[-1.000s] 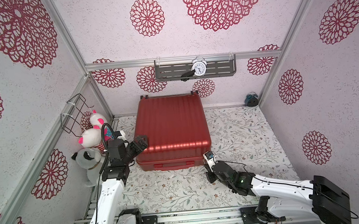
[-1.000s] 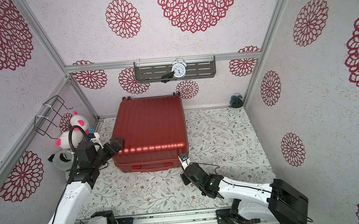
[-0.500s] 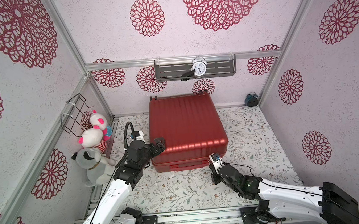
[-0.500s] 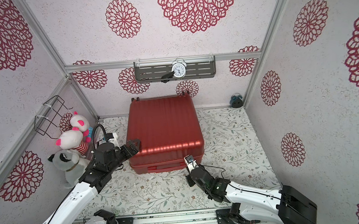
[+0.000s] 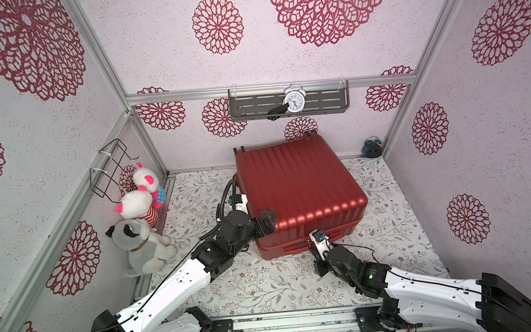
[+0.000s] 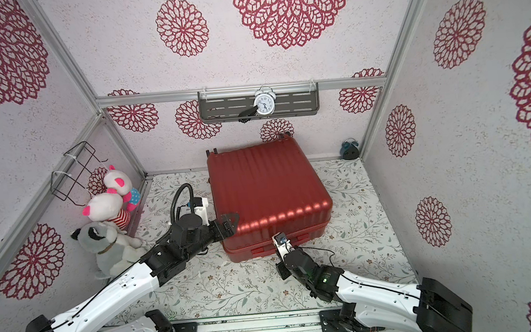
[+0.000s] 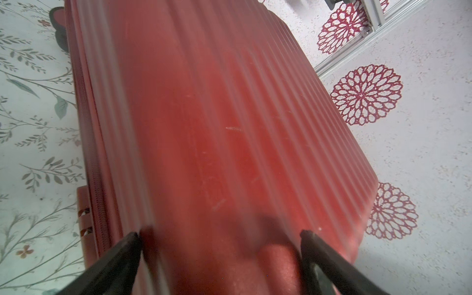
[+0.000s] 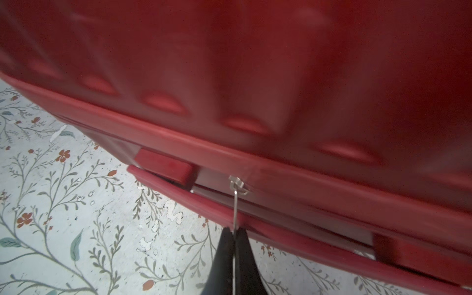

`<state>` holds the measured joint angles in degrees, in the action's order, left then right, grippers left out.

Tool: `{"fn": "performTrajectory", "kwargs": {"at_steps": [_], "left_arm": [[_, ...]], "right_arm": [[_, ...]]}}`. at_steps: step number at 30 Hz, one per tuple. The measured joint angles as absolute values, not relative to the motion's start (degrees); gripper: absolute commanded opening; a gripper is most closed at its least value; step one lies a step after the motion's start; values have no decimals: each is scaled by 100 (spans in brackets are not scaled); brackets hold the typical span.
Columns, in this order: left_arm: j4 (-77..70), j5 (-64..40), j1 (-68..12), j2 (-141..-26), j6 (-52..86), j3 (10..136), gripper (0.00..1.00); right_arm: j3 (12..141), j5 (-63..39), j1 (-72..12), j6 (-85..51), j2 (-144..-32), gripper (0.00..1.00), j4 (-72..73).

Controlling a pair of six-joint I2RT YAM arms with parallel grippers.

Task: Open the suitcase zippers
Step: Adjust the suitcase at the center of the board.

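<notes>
Shifted and swung since a second ago, the suitcase (image 5: pixel 294 184) now lies further toward the robot's right, its near edge skewed to the mat's edge, and both arms have followed it.

At the near face the right gripper (image 8: pixel 233 231) is clenched on the thin metal pull tab (image 8: pixel 235 204), which runs taut from the slider (image 8: pixel 236 185) on the seam beside a red handle block (image 8: pixel 166 166). The left gripper (image 7: pixel 219 233) stands spread wide, its fingers (image 7: pixel 127 245) straddling the case's near left corner without clamping it. The zippers (image 7: pixel 93 158) run as a dark red track along the side seam, closed there as far as the blur allows.

The likely trouble is that the case slides on the floral mat (image 5: pixel 267 286) instead of the slider running, since the left jaws only brace it. The slim tab could also slip out of the pinch, or the slider snag at the handle block.

The right arm lies low and stretched from its near right base. The left arm reaches in diagonally, its wrist level with the shell.
</notes>
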<state>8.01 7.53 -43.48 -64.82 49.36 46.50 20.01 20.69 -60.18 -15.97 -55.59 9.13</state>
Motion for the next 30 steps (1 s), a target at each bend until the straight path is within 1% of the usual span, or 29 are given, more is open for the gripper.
{"fn": "performTrajectory", "kwargs": {"at_steps": [6, 11, 16, 21, 30], "left_arm": [[425, 821, -4888, -6934, 4943, 4849, 98], [93, 823, -5194, -7262, 4925, 4947, 98], [-259, 683, -5360, -7465, 4998, 4952, 98], [-333, 309, -5605, -7682, 4974, 4950, 98], [-480, 126, -5728, -7907, 4980, 4950, 99]], "right_arm": [[1964, 2027, -6020, -1601, -5535, 0, 897], [1772, 2086, -6020, -1616, -5293, 0, 895], [1623, 2130, -6014, -1623, -5120, 0, 913], [1494, 2110, -6016, -1627, -4945, 0, 954], [1269, 2073, -6191, -1614, -4716, 0, 1194]]}}
